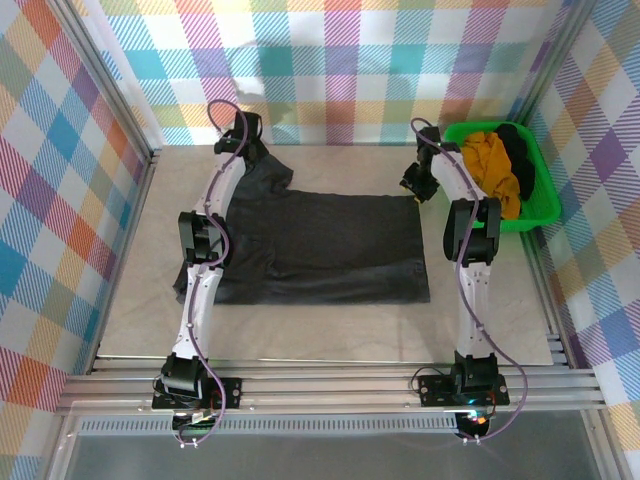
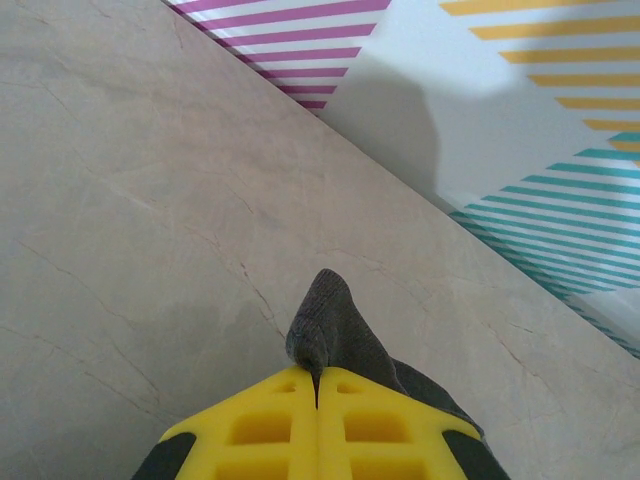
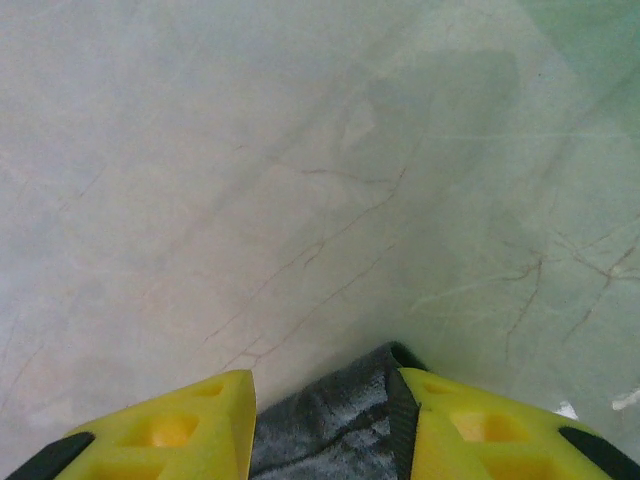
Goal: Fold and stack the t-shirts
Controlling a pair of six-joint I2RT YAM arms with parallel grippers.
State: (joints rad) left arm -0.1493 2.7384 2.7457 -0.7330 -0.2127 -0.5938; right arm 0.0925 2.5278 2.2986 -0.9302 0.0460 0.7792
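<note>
a charcoal t-shirt (image 1: 330, 245) lies spread on the pale stone-patterned worktop (image 1: 330, 320), between the two arms. its body reaches from the left arm across to just short of the right arm, and its near hem lies roughly parallel to the near edge. part of its left side is hidden under the left arm.

the left pincer (image 1: 247, 138) sits at the shirt's far left corner, close to the back wall. in the left wrist view its yellow fingers (image 2: 260, 430) are pressed together, with only a thin seam between them, and a small peak of dark grey fabric (image 2: 335, 325) is pinched at their tips. the cloth stands up slightly from the worktop and trails back along the right finger.

the right pincer (image 1: 413, 186) is at the shirt's far right corner, near the green basket (image 1: 530, 218). in the right wrist view its fingers (image 3: 170, 430) stand partly apart, and a thick bunch of the same dark fabric (image 3: 330, 430) fills the gap, but the fingers are not yet closed on the cloth. bare worktop lies beyond the tips.

the basket stands at the far right of the worktop, by the checked wall. a crumpled mustard t-shirt (image 1: 488, 160) lies inside it, with a black t-shirt (image 1: 520, 165) beside it on the right; the two touch.
</note>
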